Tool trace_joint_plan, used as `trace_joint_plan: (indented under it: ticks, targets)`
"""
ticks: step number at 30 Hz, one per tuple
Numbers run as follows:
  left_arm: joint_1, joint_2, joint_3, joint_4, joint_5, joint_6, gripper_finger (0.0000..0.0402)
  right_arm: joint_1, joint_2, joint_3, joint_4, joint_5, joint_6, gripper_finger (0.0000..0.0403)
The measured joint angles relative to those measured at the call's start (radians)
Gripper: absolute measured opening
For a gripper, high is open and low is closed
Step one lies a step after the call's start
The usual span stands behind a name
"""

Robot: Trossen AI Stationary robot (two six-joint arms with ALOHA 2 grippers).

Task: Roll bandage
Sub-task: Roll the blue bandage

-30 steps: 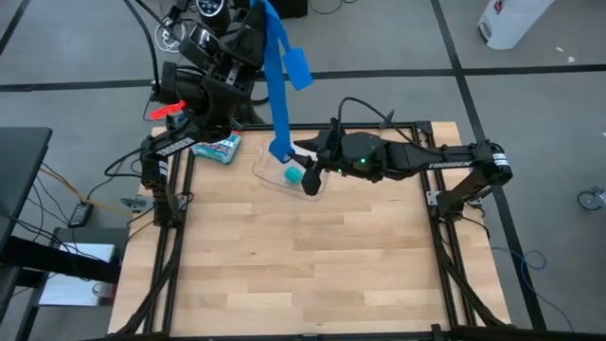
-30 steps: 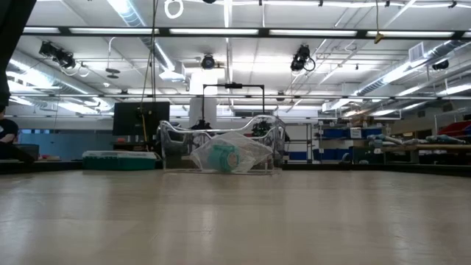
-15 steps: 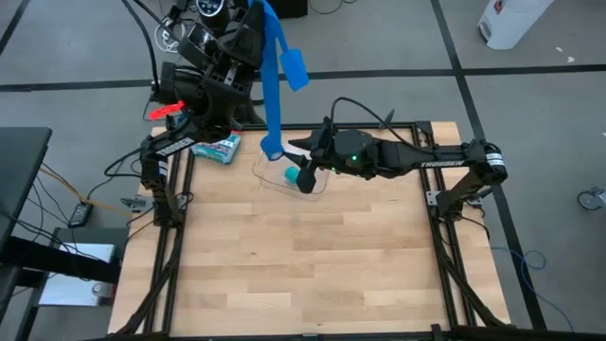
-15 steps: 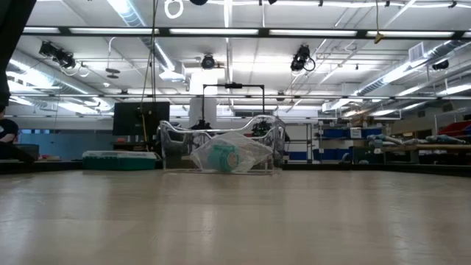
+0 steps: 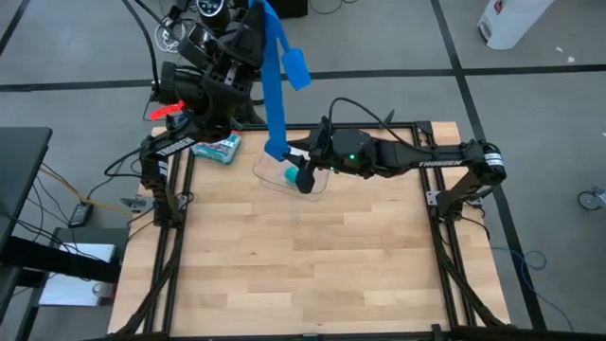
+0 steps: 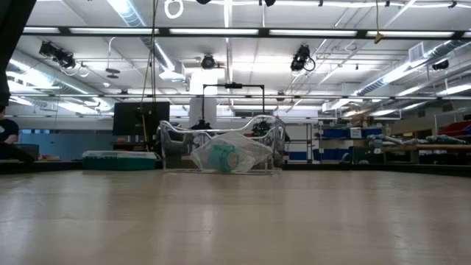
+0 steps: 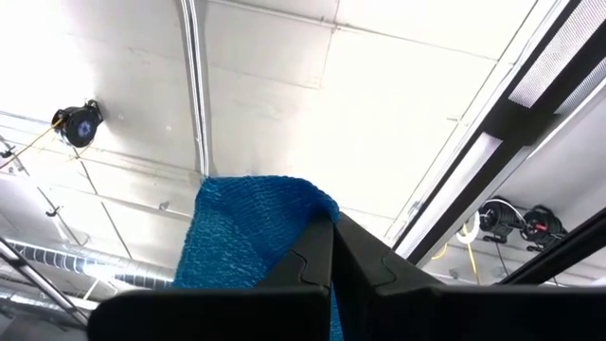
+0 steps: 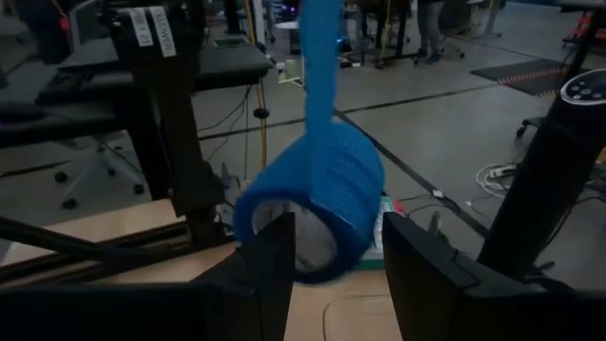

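**Two pincers sharing one blue strip**

Two arms are working the bandage (image 5: 275, 90) at the far edge of the surface (image 5: 303, 265). The left pincer (image 7: 333, 248) is raised high, clenched on the strip's upper end; in its wrist view the knitted blue fabric is bunching out from between the pressed fingers. From there the strip is hanging down to the right pincer (image 8: 336, 248), which is standing parted, with the partly wound blue roll (image 8: 317, 213) sitting between its fingers (image 8: 270, 251). Whether those fingers are actually pressing the roll I cannot tell.

Just below, a clear tray (image 5: 270, 170) is holding a small teal roll (image 5: 293, 175); a printed box (image 5: 218, 148) is lying near the left arm's base.

Judging the step: winding is under way, much strip remaining. Doing it well likely means keeping the hanging length taut and straight, feeding it squarely onto the roll so edges stack evenly. Slack or twist could give a lopsided roll.
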Motion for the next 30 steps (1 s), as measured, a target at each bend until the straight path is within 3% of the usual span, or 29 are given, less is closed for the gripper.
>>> trace_joint_plan:
  ticks: [10,12,17,19,25,30]
  targets:
    - [-0.006,0.000,0.000,-0.003,0.002,0.000,0.0006,-0.013,0.000,0.000,0.001,-0.001,-0.007,0.0144]
    - [-0.006,0.000,0.000,-0.004,0.002,0.000,0.0006,-0.013,0.000,0.000,0.001,0.000,-0.006,0.0121]
    - [-0.006,0.000,0.000,-0.005,0.002,0.000,0.0006,-0.023,0.000,0.000,0.001,-0.078,0.005,0.0015]
    - [-0.006,0.000,0.000,-0.015,0.002,0.000,0.0006,-0.033,-0.003,0.000,-0.005,-0.115,0.044,0.0013]
    - [0.021,-0.027,-0.001,-0.125,0.027,-0.001,0.0006,-0.083,-0.072,0.000,-0.084,-0.356,0.134,0.0003]
    - [0.029,-0.057,0.001,-0.135,0.109,-0.002,0.0006,-0.112,-0.128,0.000,-0.189,-0.309,0.134,0.0001]
